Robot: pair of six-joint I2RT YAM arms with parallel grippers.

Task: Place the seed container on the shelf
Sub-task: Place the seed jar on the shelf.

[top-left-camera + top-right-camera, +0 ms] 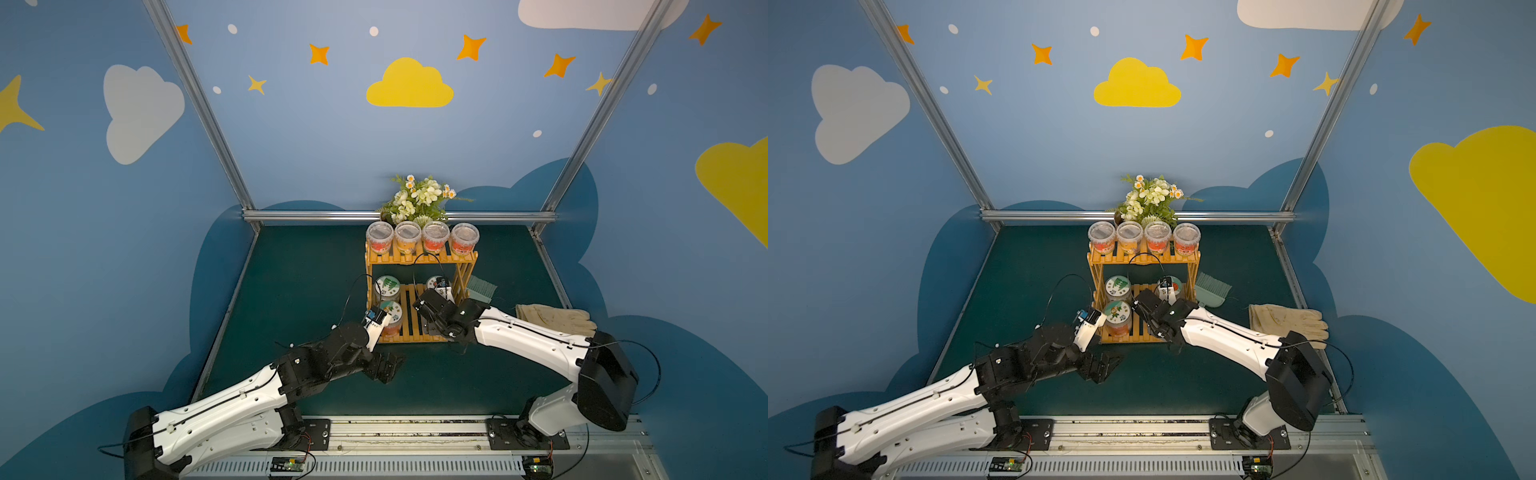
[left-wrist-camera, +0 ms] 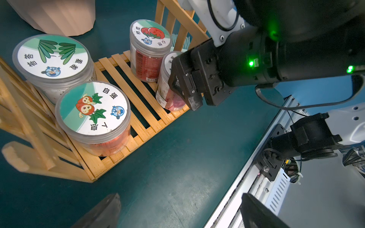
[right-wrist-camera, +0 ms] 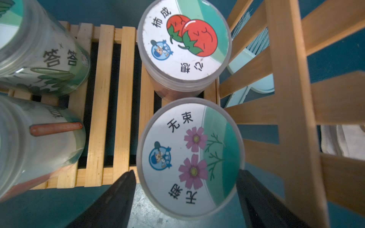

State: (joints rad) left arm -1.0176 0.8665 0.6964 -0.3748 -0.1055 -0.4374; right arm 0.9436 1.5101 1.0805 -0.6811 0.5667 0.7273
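Note:
The seed container, a clear jar with pink flowers on its white lid, stands at the front right corner of the shelf's lower tier. My right gripper comes down over it, one black finger against each side of the jar, shut on it. In the left wrist view the jar shows partly under the right gripper. In both top views the arm hides the jar. My left gripper hangs open and empty over the mat in front of the shelf.
Three other jars share the lower tier: tomato lid, lid with orange figures, green-leaf lid. Several clear cups line the top tier. Flowers stand behind; a brush and gloves lie to the right.

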